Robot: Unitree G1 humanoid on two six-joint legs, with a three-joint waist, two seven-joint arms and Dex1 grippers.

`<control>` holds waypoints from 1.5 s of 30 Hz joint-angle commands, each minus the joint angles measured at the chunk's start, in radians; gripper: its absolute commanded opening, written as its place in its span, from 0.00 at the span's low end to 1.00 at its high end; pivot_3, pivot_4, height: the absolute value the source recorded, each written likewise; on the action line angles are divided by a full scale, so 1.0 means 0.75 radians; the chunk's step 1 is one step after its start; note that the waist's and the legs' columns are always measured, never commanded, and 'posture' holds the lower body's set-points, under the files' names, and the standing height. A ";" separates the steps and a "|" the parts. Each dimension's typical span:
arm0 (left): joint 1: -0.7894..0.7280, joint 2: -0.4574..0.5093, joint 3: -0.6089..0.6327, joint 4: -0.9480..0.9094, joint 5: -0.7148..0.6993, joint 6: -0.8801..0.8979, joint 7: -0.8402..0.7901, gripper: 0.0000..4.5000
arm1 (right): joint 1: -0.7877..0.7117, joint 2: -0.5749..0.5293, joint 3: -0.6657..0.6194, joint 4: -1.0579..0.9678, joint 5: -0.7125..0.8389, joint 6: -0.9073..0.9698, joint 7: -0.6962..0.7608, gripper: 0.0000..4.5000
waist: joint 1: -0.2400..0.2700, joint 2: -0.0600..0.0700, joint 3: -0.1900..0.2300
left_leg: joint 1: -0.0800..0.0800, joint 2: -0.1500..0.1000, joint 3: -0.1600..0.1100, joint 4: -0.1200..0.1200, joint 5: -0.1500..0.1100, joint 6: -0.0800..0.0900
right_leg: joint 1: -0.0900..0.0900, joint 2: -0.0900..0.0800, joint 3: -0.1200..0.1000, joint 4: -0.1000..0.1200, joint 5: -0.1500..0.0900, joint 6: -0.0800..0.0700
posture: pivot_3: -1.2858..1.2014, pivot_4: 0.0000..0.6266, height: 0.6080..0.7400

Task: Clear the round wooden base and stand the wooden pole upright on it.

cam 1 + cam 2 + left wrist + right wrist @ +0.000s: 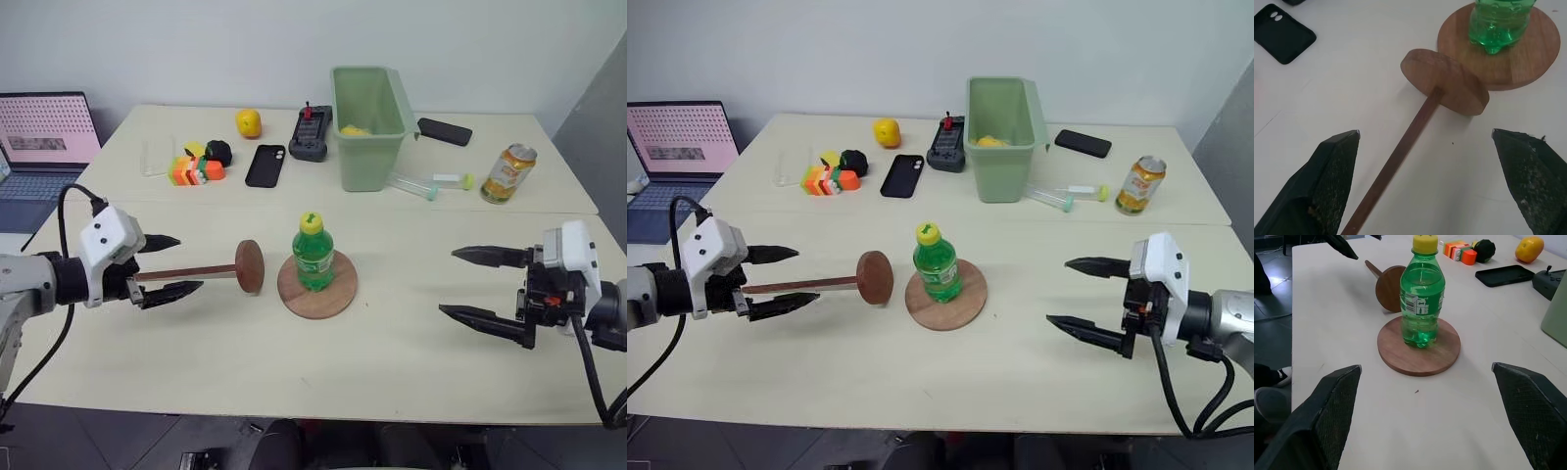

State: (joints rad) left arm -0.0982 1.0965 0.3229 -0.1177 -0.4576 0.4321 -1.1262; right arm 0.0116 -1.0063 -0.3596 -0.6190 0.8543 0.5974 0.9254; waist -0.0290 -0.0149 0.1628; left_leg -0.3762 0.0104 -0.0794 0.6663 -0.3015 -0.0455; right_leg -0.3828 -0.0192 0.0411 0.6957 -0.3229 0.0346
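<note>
Lying flat, dark wooden pole [191,273], reddish disc-end.

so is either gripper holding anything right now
Nothing is held. The left gripper is open around the pole without touching it; the right gripper is open and empty.

Green bottle [313,253] upright on round wooden base [317,285]; wooden pole [211,270] lying beside it.

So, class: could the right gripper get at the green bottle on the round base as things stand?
Probably yes. The right gripper is open and faces the green bottle, with only bare table between them. The pole lies on the bottle's far side, out of its way.
</note>
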 commanded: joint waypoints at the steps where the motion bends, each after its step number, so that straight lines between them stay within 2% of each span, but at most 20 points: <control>1: -0.057 0.016 0.039 -0.047 -0.031 -0.009 -0.020 1.00 | -0.040 0.008 -0.003 -0.019 0.001 -0.007 -0.003 1.00 | 0.000 0.000 0.000 | 0.000 0.000 0.000 0.000 0.000 0.000 | 0.000 0.000 0.000 0.000 0.000 0.000 | 0.52 0.24 1.00; 7: -0.117 0.010 0.002 -0.059 -0.028 0.011 -0.021 1.00 | -0.061 0.021 0.019 -0.021 -0.013 -0.006 -0.013 1.00 | 0.000 -0.001 0.000 | 0.000 0.000 0.000 0.000 0.000 0.000 | 0.000 0.000 0.000 0.000 0.000 0.000 | 0.52 0.24 1.00; 18: -0.170 -0.010 0.002 -0.028 -0.080 -0.067 -0.167 1.00 | -0.073 0.042 0.024 -0.016 -0.023 0.003 -0.047 1.00 | 0.000 -0.001 0.001 | 0.000 0.000 0.001 0.000 0.000 0.000 | -0.001 0.000 0.000 0.000 0.000 0.000 | 0.52 0.24 1.00; 29: -0.223 -0.021 -0.119 -0.043 -0.079 -0.087 -0.256 1.00 | -0.112 0.046 0.066 -0.011 -0.002 0.039 -0.053 1.00 | 0.000 -0.001 0.001 | 0.000 0.000 0.001 0.000 0.000 0.000 | -0.001 0.001 0.000 0.000 0.000 0.000 | 0.52 0.24 1.00; 35: -0.285 -0.057 -0.205 -0.079 -0.104 -0.066 -0.308 1.00 | -0.239 0.166 0.266 -0.016 -0.091 0.014 -0.129 1.00 | -0.001 -0.001 0.001 | -0.001 0.000 0.001 0.000 0.000 0.000 | -0.002 0.002 0.000 0.000 0.000 0.000 | 0.52 0.24 1.00; 39: -0.395 -0.117 -0.316 -0.059 -0.062 -0.090 -0.328 1.00 | -0.396 0.406 0.552 0.085 -0.298 -0.039 -0.260 1.00 | -0.004 -0.002 0.001 | -0.001 0.000 0.001 0.002 0.000 0.000 | -0.002 0.003 -0.001 0.002 0.000 0.000 | 0.52 0.24 1.00; 45: -0.445 -0.125 -0.387 -0.043 -0.022 -0.115 -0.372 1.00 | -0.545 0.653 0.796 0.322 -0.506 -0.092 -0.311 1.00 | -0.006 -0.002 0.001 | -0.008 0.000 0.000 0.003 0.000 0.000 | -0.009 0.005 0.000 0.001 0.000 0.000 | 0.52 0.24 1.00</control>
State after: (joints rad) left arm -0.4067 0.9953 0.0316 -0.1429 -0.4786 0.3621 -1.3936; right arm -0.3687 -0.5480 0.2014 -0.3927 0.4969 0.5628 0.6886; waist -0.0332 -0.0162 0.1635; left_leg -0.3821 0.0105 -0.0791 0.6684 -0.3014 -0.0457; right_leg -0.3894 -0.0157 0.0407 0.6966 -0.3229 0.0346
